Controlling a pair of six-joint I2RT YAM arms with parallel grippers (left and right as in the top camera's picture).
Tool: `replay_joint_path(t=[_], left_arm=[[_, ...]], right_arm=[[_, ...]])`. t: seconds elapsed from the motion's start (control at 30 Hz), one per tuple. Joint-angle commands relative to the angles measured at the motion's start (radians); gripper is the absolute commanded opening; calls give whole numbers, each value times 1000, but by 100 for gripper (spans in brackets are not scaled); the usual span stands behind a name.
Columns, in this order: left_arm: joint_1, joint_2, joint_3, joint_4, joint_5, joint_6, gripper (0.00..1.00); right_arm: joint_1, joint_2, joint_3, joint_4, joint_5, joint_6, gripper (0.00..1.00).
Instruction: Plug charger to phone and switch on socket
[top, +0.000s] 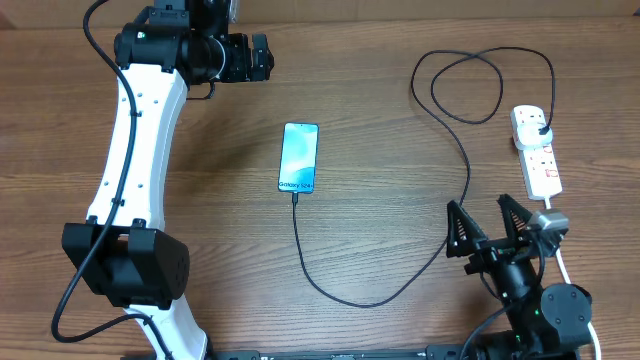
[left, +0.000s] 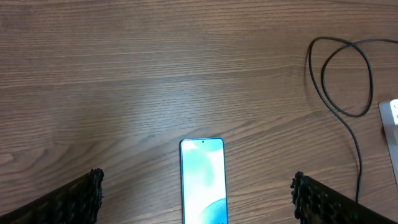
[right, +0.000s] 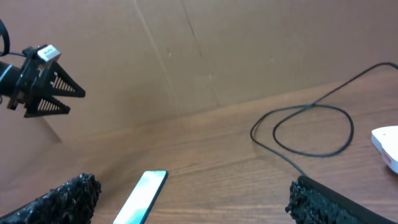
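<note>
Two robot arms wait at a wooden table (top: 380, 90) with the phone (top: 300, 157) lying flat between them at mid-table, its blue screen lit and facing up. We see the charger (top: 296, 225) meet the phone's near short edge. From there it runs toward the near side, sweeps right, climbs toward the far side and loops once before its black plug sits in the far end of the socket (top: 537, 152). The socket lies at the right of the table, well apart from the phone. We cannot tell how its switches are set.

The left gripper (top: 266, 57) hovers at the far side, left of the phone, its claw spread wide and holding nothing. The right gripper (top: 477, 200) hangs at the near right, just beside the socket's near end, its jaws also wide and empty. Neither claw touches the charger or phone.
</note>
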Motion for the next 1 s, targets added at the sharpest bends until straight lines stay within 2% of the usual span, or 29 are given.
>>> replay_joint_path(t=[0.0, 0.33, 0.97], left_arm=[[0, 5, -3, 1, -5, -5, 100], [0, 5, -3, 1, -5, -5, 100], [0, 5, -3, 1, -5, -5, 100]], right_arm=[[5, -13, -40, 49, 11, -8, 100], [5, -118, -145, 126, 12, -60, 100], [5, -119, -306, 377, 47, -79, 100]])
